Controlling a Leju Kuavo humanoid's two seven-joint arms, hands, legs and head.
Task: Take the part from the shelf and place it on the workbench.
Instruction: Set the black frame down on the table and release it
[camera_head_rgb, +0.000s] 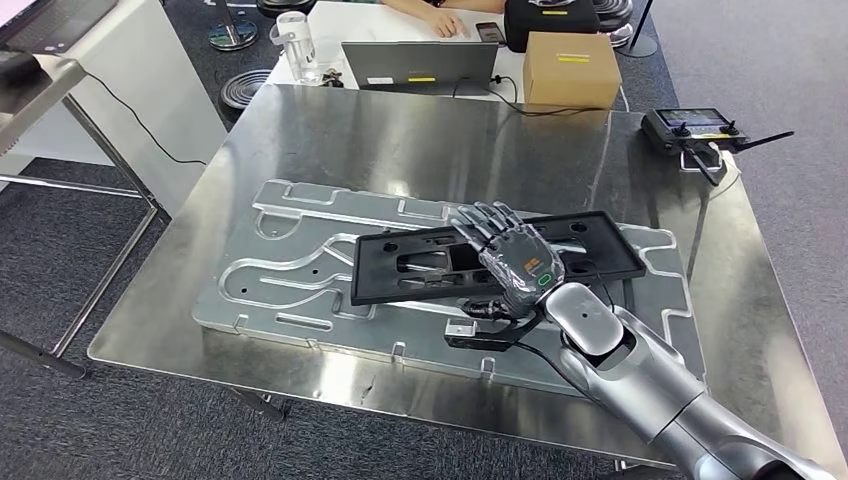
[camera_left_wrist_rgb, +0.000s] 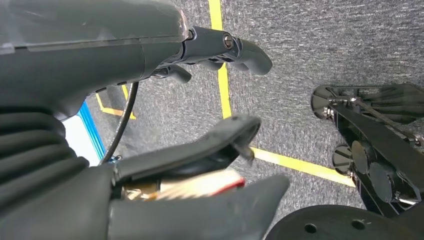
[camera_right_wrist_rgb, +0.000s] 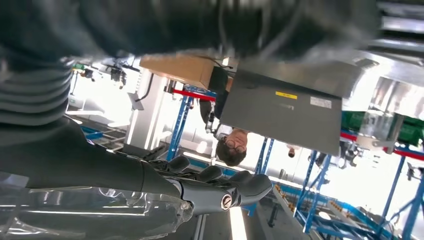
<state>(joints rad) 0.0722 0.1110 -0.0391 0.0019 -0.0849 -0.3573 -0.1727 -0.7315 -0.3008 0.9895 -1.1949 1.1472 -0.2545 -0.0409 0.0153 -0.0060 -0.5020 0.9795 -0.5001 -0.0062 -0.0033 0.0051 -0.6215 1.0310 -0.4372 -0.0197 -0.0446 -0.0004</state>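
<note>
Right hand (camera_head_rgb: 508, 258) hovers fingers-spread, holding nothing, over black part (camera_head_rgb: 400, 268) atop workbench (camera_head_rgb: 400, 140).

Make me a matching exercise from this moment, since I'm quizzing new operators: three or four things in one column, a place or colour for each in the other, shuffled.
Things:
1. black part
2. cardboard box
3. remote controller
4. right hand

Places:
A. at the workbench's far right edge
B. lying on the silver fixture plate
C. hovering above the black part
D. on the white table beyond the workbench, beside the laptop

Pairs: 1-B, 2-D, 3-A, 4-C
</note>
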